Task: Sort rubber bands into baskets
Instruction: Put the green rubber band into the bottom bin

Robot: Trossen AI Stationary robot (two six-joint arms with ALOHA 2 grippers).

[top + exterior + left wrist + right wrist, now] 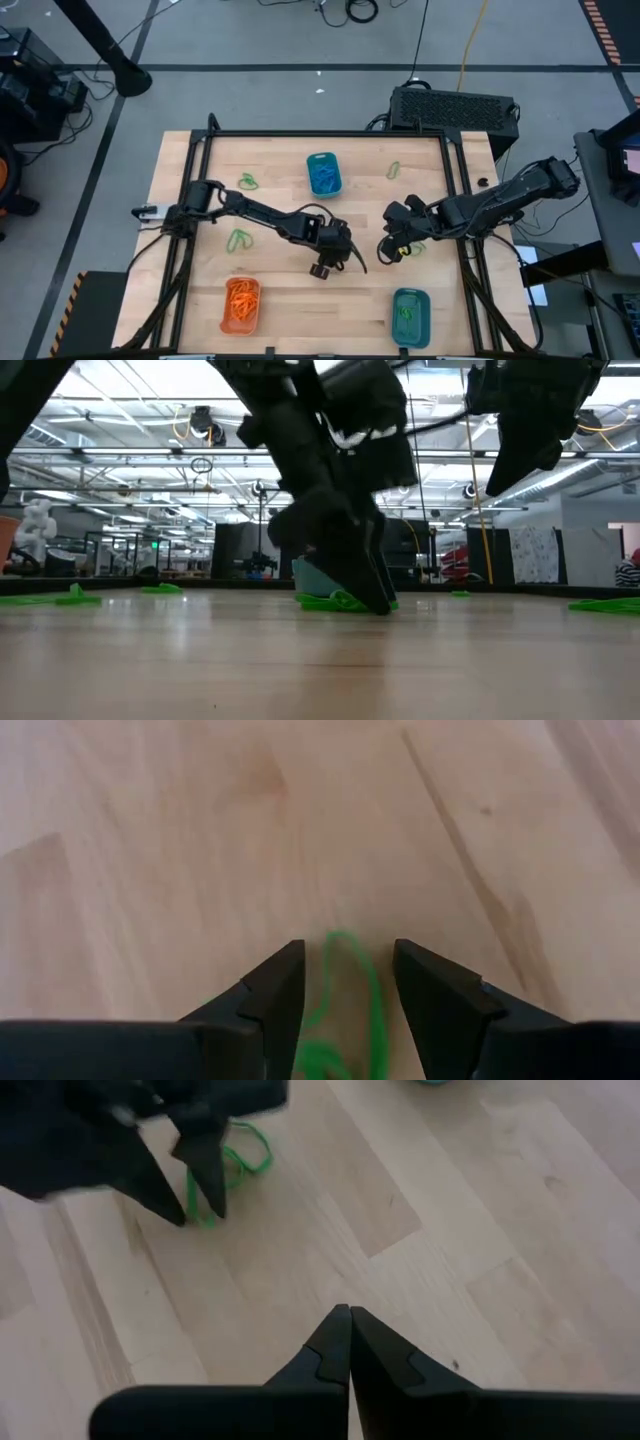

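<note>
Left hand (345, 255) low at mid-worktop, fingers (275, 990) apart, tips on the wood either side of a green band (350, 1010); not clamped on it. Right hand (388, 252) just beside it, raised off the wood, fingers (335, 1342) pressed together, holding nothing.

Worktop (290, 285): pale wood all round the two hands. A black frame (325, 134) runs along the far edge and down both sides, hemming the arms in.

Baskets, three: blue basket (323, 174) at far centre; orange basket (240, 305) at the near edge, left; teal basket (410, 316) at the near edge, right. All well apart.

Bands: blue ones (324, 180) in the blue basket, orange ones (241, 300) heaped in the orange basket, green ones (406, 313) in the teal basket; can't count any of these. Loose green on the wood, four seen from above: far left (247, 181), left middle (237, 240), far right (393, 170), one by the right hand (414, 246).
</note>
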